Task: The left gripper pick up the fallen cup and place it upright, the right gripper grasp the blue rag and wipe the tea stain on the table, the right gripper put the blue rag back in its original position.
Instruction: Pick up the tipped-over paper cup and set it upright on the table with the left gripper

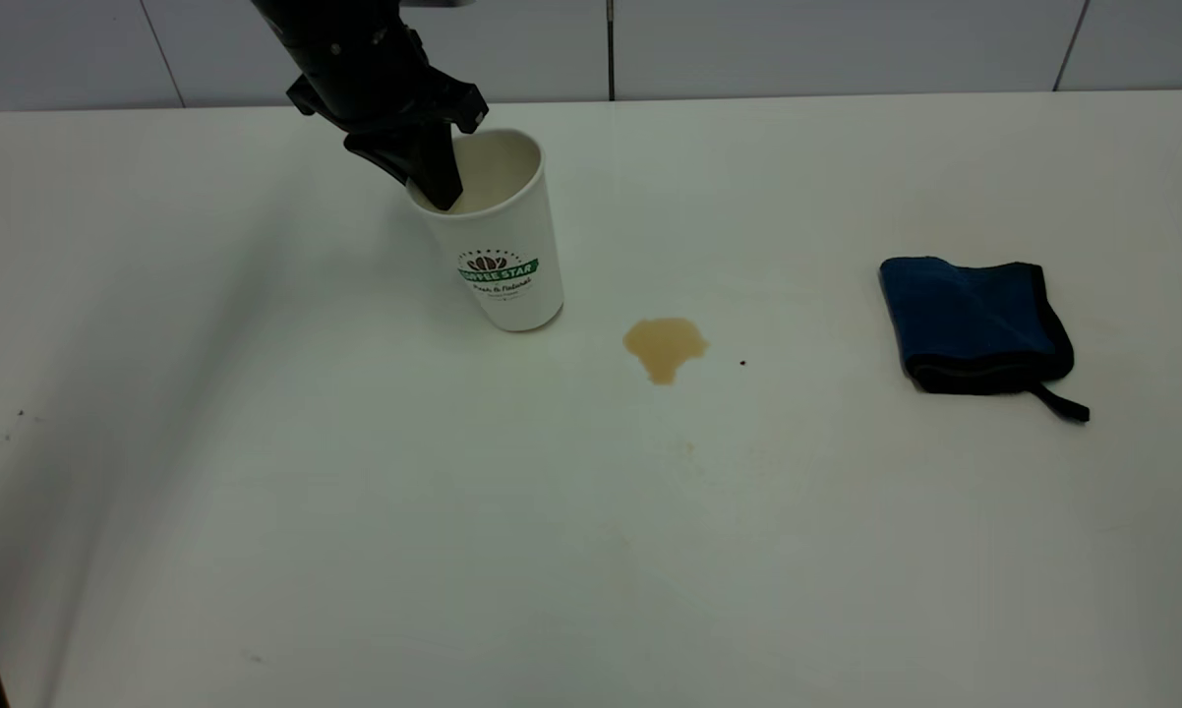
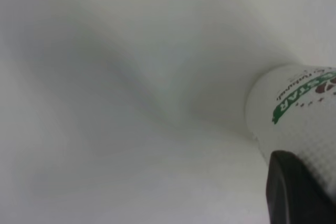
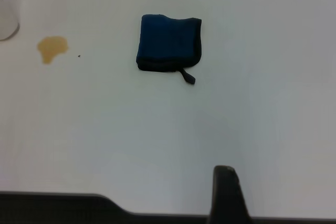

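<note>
Three items on the worktop (image 1: 355, 511): we log cup, tea stain, blue rag.
Cup (image 1: 501, 236): standing, tilted slightly, a little left of centre; logo faces the exterior camera.
Left gripper (image 1: 432, 182): jaws clamped on the cup's rim, one finger inside the mouth.
Tea stain (image 1: 664, 347): just right of the cup's base, not touching; a tiny dark speck (image 1: 743, 363) beside it.
Blue rag (image 1: 976, 323): folded, well right of the stain, nothing between.
Right gripper (image 3: 227, 195): we see it only in its wrist view, well apart from the rag; jaw state cannot be told.
</note>
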`<state>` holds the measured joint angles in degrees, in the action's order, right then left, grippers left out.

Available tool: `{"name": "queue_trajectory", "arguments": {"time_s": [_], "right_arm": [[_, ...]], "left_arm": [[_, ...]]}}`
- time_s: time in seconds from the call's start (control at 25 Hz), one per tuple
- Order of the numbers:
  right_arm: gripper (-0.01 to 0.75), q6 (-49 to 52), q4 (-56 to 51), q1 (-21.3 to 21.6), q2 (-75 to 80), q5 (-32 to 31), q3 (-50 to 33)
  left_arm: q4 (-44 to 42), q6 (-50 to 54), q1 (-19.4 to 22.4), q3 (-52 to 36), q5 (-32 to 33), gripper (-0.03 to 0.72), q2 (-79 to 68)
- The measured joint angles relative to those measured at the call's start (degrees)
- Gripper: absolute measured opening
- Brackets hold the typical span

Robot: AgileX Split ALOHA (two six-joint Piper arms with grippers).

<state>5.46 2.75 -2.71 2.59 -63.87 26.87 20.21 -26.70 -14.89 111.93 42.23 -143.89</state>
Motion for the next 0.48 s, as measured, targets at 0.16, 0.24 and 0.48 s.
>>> {"name": "queue_trajectory", "arguments": {"time_s": [0.16,0.24,0.48], "right_arm": [[0.545,0.00,0.00,0.00,0.00,0.00,0.00],[0.545,0.00,0.00,0.00,0.00,0.00,0.00],[0.545,0.00,0.00,0.00,0.00,0.00,0.00]], "left_arm": [[-0.29,0.25,0.00,0.00,-0.06,0.041,-0.06],[-0.44,0.80,0.00,0.00,-0.12,0.087,-0.17],[-0.37,1.42,0.00,0.00,-0.29,0.343,-0.17]]}}
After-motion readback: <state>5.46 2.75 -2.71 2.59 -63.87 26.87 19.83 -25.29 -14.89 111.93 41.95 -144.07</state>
